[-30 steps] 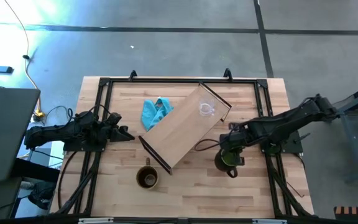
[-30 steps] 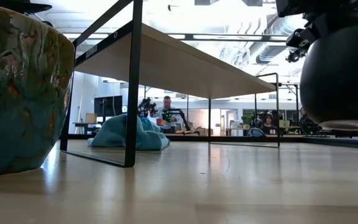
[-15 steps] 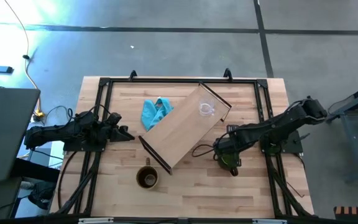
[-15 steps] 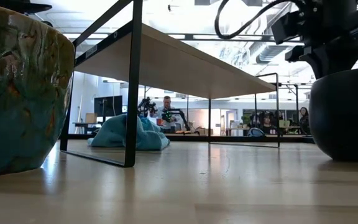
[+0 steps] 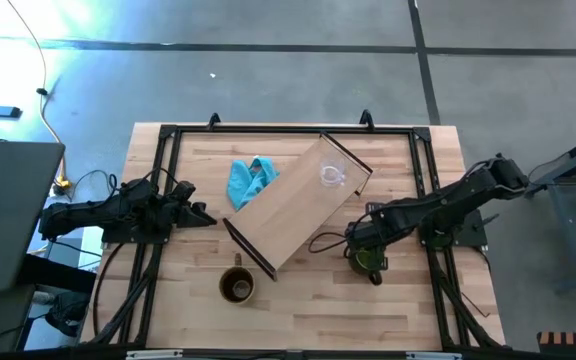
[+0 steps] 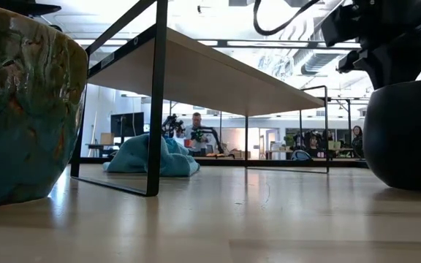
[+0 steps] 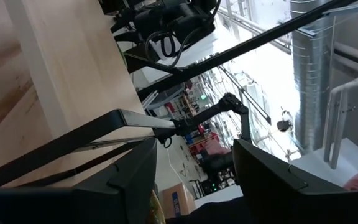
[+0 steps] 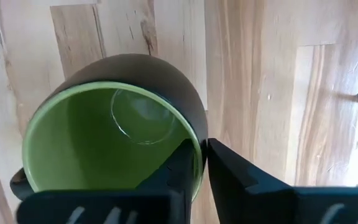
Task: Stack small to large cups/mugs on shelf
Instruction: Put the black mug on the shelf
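The green mug (image 5: 368, 258), dark outside and green inside (image 8: 104, 143), stands upright on the tabletop to the right of the shelf (image 5: 298, 210), with my right gripper (image 8: 205, 152) shut on it from above. A small clear glass cup (image 5: 330, 176) stands on the shelf's far end. The brown mug (image 5: 237, 286) rests on its base on the table near the shelf's near end, and it fills the left of the low view (image 6: 20, 102). My left gripper (image 5: 206, 216) waits open at the table's left side, pointing level toward the shelf. My right gripper has the green mug's rim (image 8: 197, 140) between its fingers: one finger (image 8: 180, 168) is inside the mug and the other (image 8: 235, 168) is outside its wall. The fingers point straight down. The mug stands upright with its base (image 6: 408, 183) on the table.
A crumpled blue cloth (image 5: 250, 180) lies on the table at the shelf's far left side, partly under it (image 6: 152, 157). Black rails (image 5: 288, 130) frame the tabletop. The shelf's thin black end frame (image 6: 156, 95) stands between the two mugs.
My right gripper has come down with the green mug. The mug hung clear of the table a second ago and now stands on it, still upright. The left arm has kept still.
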